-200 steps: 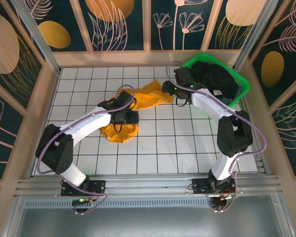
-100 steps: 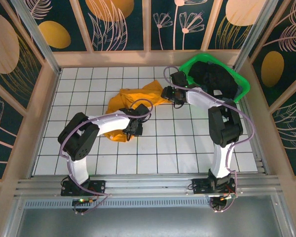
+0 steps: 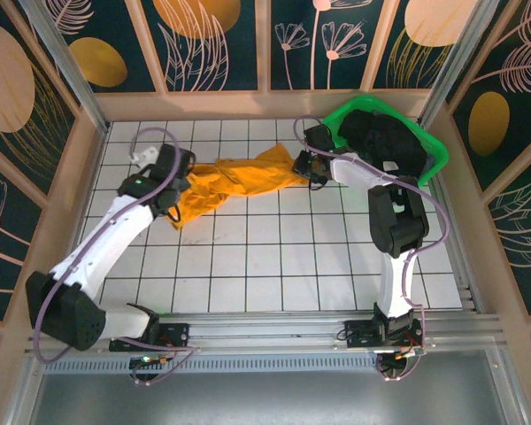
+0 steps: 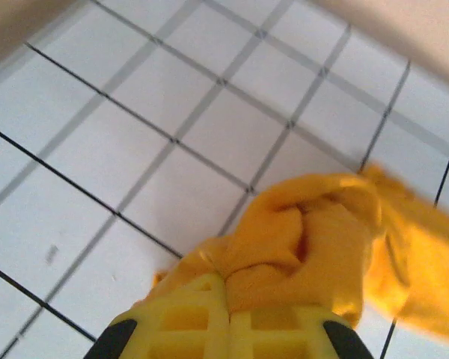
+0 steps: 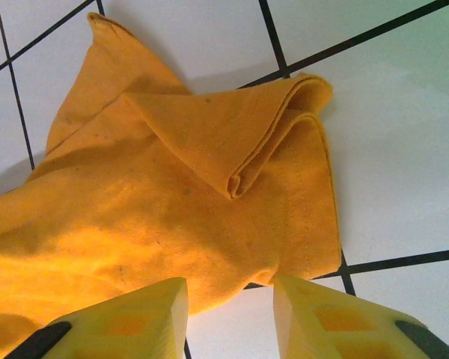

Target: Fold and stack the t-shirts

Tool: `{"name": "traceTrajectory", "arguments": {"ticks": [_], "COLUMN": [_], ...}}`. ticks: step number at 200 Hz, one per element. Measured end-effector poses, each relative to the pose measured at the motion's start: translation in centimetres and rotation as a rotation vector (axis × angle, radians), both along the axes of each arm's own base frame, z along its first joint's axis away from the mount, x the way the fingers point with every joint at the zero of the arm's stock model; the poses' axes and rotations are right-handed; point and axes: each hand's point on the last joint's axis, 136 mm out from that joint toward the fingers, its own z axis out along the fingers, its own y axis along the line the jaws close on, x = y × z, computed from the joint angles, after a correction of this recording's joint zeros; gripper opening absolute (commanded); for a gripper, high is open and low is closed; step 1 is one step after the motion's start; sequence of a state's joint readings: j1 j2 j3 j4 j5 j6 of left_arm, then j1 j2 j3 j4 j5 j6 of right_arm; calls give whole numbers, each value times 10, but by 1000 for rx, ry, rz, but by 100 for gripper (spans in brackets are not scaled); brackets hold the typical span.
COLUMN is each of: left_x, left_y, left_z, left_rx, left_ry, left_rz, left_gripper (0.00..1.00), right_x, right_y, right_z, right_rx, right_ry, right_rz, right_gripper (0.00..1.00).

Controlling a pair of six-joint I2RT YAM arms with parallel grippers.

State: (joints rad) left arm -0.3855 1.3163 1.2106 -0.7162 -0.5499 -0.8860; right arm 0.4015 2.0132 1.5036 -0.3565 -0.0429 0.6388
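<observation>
One orange-yellow t-shirt [image 3: 239,177] lies stretched in a crumpled band across the far middle of the tiled table. My left gripper [image 3: 177,184] is at the shirt's left end. In the left wrist view the gripper [image 4: 229,288] is shut on a bunched fold of the shirt [image 4: 322,239]. My right gripper [image 3: 303,166] hovers at the shirt's right end. In the right wrist view this gripper [image 5: 230,303] is open, its fingers [image 5: 127,321] just off the edge of the folded cloth [image 5: 172,187], nothing between them.
A green plastic basket [image 3: 432,150] holding dark clothing [image 3: 380,137] stands at the back right, close behind the right arm. Wooden walls [image 3: 62,204] enclose the white tiled table [image 3: 283,257]; the left gripper is near the left wall.
My left arm has swung from the table's middle out to the far left, dragging the shirt's end with it and pulling the cloth long. The right gripper has moved lower.
</observation>
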Motion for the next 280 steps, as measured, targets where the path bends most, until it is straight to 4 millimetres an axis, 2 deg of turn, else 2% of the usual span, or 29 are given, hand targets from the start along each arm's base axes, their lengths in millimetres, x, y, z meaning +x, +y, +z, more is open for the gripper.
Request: {"name": "traceTrajectory", "arguments": {"ticks": [11, 22, 41, 62, 88, 101, 122, 139, 157, 192, 210, 244, 280], "left_x": [-1, -3, -6, -8, -9, -10, -11, -11, -12, -14, -13, -13, -10], "left_y": [16, 28, 40, 47, 50, 51, 51, 51, 51, 50, 48, 47, 45], "left_z": [17, 26, 30, 31, 29, 27, 24, 23, 23, 18, 17, 16, 15], "left_rx": [16, 36, 68, 90, 103, 106, 109, 109, 106, 102, 95, 89, 86], "left_ry": [-49, -73, -81, -79, -76, -71, -64, -63, -62, -52, -49, -47, -47], "left_rz": [59, 99, 141, 164, 174, 175, 174, 173, 171, 164, 158, 150, 146], "left_gripper": [0, 0, 0, 0, 0, 0, 0, 0, 0, 0, 0, 0, 0], "right_x": [-1, -2, -6, -5, 16, 29, 38, 32, 25, -8, -17, -14, -3], "right_y": [2, 5, 15, 24, 31, 34, 35, 29, 24, 10, 9, 13, 24], "right_z": [0, 0, 1, 9, 28, 29, 15, 0, -9, -26, -32, -28, -32], "right_rx": [-6, -12, -14, -10, 3, -1, -21, -56, -77, -110, -111, -94, -62], "right_ry": [-3, -6, -9, -22, -75, -95, -80, -36, -15, 45, 66, 60, 61], "right_rz": [2, 6, 27, 40, 34, 24, 14, 6, -3, 3, 12, 19, 25], "right_gripper": [35, 35, 37, 44, 48, 48, 48, 47, 40, 40, 40, 39, 31]}}
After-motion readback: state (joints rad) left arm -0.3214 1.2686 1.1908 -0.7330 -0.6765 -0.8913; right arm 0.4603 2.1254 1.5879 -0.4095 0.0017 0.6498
